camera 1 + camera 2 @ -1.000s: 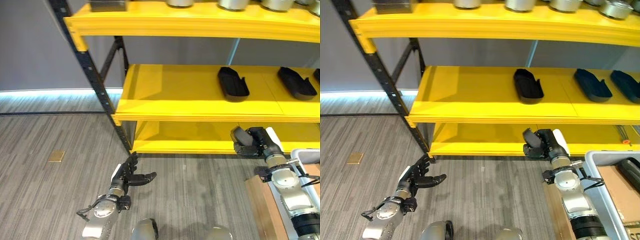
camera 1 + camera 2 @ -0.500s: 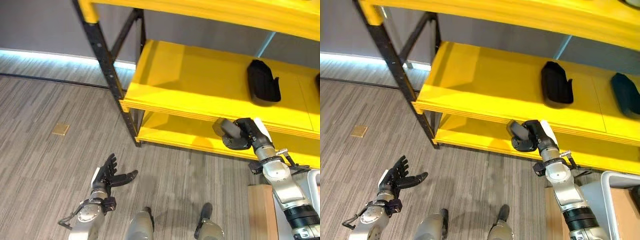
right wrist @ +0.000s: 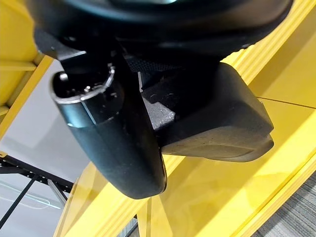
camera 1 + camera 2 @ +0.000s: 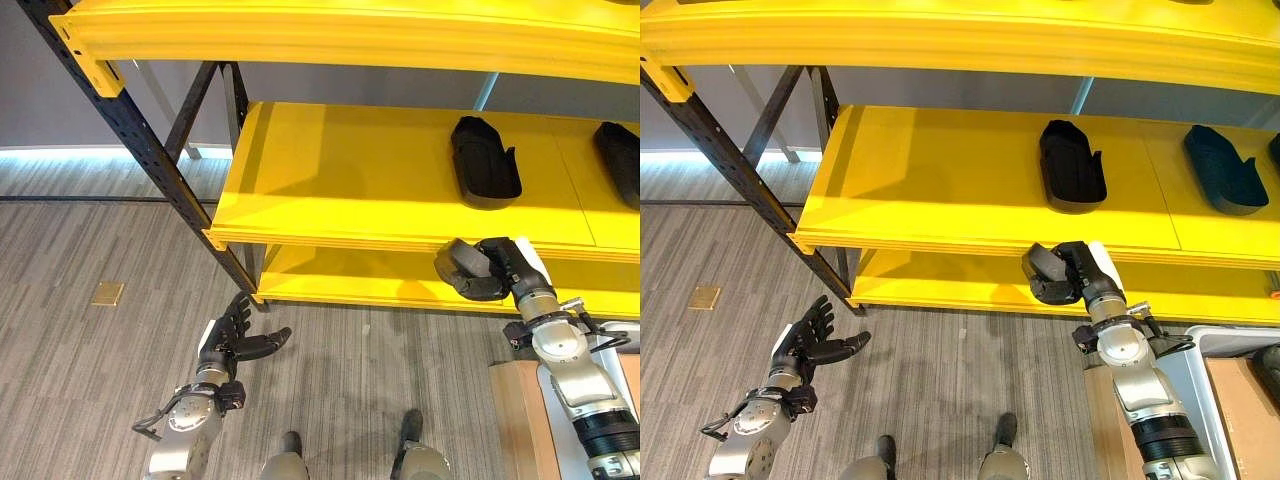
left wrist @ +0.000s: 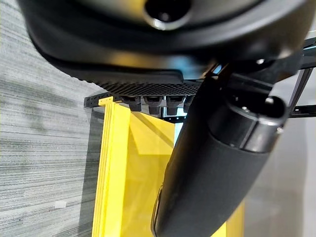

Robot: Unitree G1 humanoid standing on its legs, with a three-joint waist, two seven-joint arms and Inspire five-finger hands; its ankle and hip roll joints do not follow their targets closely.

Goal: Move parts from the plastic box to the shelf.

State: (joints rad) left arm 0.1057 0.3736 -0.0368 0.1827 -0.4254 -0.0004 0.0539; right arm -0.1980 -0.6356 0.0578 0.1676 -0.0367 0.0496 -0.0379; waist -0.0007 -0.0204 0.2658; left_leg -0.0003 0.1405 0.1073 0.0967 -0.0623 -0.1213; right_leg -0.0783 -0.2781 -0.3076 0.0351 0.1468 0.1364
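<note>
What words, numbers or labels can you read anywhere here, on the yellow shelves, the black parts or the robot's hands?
None can be read.
Yellow shelf: plain, no lettering.
Black part lying on the shelf: no marking.
Black part held in the right hand: plain surface, also from the right wrist view.
Left hand, open over the floor: no legible print.
Small tan plate on the floor: too small to tell.
</note>
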